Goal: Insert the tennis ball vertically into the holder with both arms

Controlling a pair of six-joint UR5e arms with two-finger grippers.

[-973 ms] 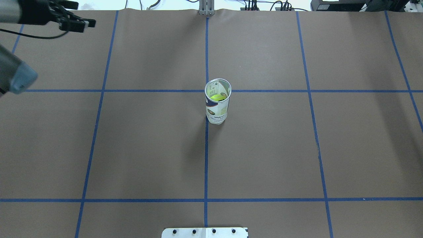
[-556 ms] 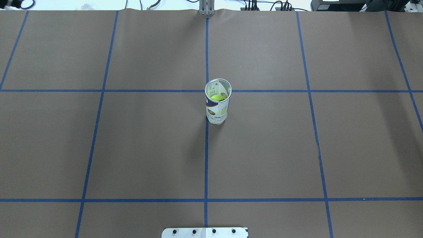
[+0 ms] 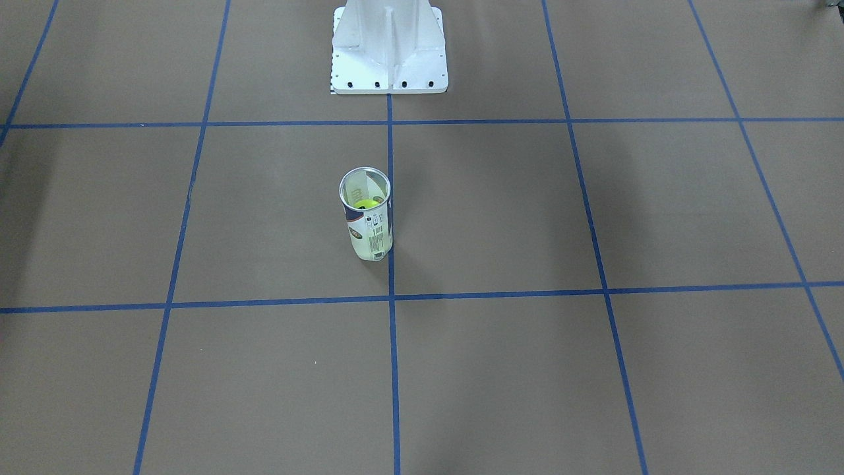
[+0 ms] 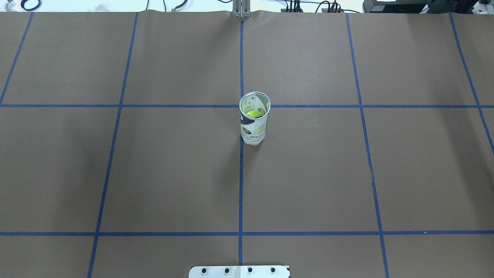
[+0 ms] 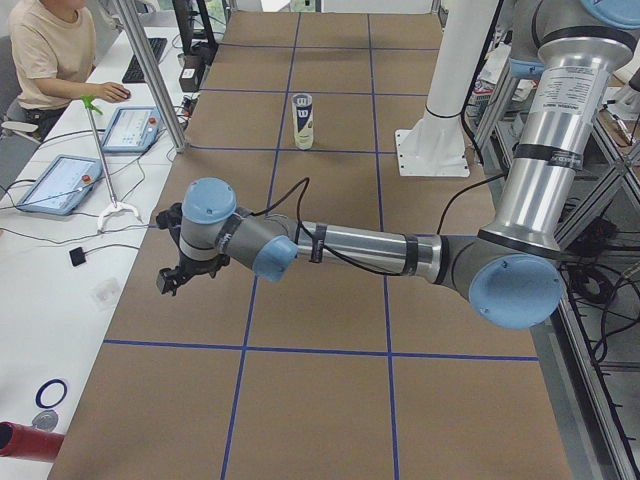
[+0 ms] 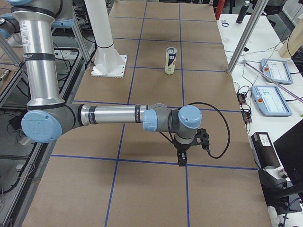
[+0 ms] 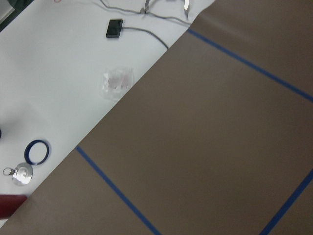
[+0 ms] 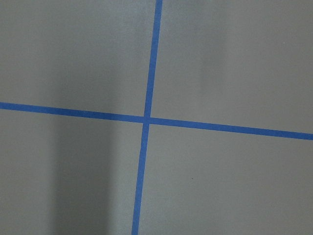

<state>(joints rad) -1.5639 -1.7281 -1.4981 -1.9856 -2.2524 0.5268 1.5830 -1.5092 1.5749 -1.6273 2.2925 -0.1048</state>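
Our left gripper (image 5: 178, 275) appears in the exterior left view at the end of the near arm, which stretches low across the table (image 5: 330, 400) toward its edge. We cannot tell from here whether it is released or clenched. The holder (image 5: 302, 120) stands upright far up the table, well apart from it, near the white pedestal base (image 5: 432, 152).

From the exterior right view we see the right gripper (image 6: 182, 160) pointing down over a blue tape line (image 6: 142, 161). Again we cannot tell whether it is released or clenched, and nothing shows between its fingers. It too is well apart from the holder.

In the front-facing view the holder stands alone and upright just beside the centre tape line, mouth open. We make out a yellow-green tennis ball (image 3: 369, 205) inside it, below the metal rim.

The overhead view shows the same: the ball sits in the can, and the can's top rim lies near a crossing of the tape.

The left wrist view looks down on the table's edge and a white bench with a blue ring (image 7: 37, 151) and a small black box (image 7: 115, 28).

The right wrist view shows only two tape lines crossing on the brown paper.
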